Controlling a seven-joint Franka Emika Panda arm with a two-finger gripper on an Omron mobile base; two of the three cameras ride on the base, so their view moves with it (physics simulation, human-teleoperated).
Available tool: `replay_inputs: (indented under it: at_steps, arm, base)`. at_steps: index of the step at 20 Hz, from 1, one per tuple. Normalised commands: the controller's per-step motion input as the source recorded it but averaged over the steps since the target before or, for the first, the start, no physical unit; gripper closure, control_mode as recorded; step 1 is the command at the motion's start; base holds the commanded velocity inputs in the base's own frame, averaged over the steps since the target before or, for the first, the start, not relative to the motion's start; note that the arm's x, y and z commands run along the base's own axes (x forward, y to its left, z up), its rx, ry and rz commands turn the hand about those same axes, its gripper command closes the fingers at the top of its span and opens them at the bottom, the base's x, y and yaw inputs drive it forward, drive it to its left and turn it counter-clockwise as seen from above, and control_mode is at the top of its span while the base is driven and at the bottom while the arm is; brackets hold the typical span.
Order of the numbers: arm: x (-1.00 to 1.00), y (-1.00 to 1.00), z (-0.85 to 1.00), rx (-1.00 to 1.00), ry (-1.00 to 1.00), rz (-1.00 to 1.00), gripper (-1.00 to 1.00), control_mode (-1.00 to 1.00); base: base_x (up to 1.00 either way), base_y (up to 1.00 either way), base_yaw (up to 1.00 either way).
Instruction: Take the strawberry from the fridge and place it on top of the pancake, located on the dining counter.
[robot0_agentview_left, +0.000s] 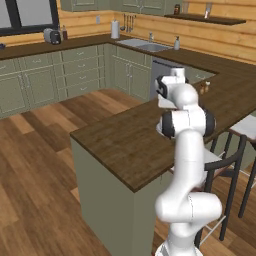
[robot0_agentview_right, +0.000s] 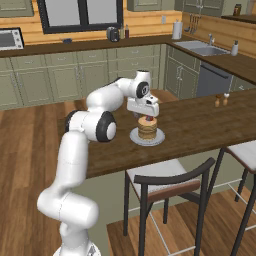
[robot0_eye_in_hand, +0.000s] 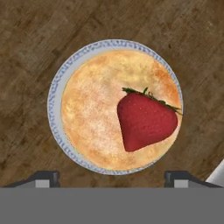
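Nearest us, a dark chair (robot0_agentview_right: 172, 182) stands against the near edge of the dining counter (robot0_agentview_right: 200, 125). We see the plate (robot0_agentview_right: 159, 137) close to that edge, holding the pancake (robot0_agentview_right: 147, 129), with the strawberry (robot0_eye_in_hand: 146, 120) lying on top of it toward one side. Our gripper (robot0_agentview_right: 145, 114) hangs just above, fingers (robot0_eye_in_hand: 43, 177) spread wide apart and gripping nothing. In the left base view the arm hides the plate. Farther along the counter stand two small shakers (robot0_agentview_right: 221, 100); beyond, a sink (robot0_agentview_right: 200, 47).
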Motion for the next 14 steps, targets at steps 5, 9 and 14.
replay_inputs:
  at_steps: [5,9,14]
  arm:
    - [-0.52,0.00,0.58,0.00,-0.18,0.00,-1.00,-1.00]
    - [-0.60,0.00,0.50,0.00,-0.15,0.00,-1.00,-1.00]
    - [-0.75,0.00,0.42,0.00,-0.14,0.00,-1.00,-1.00]
  base:
    - [0.00,0.00,0.00]
    - [0.00,0.00,0.00]
    - [0.00,0.00,0.00]
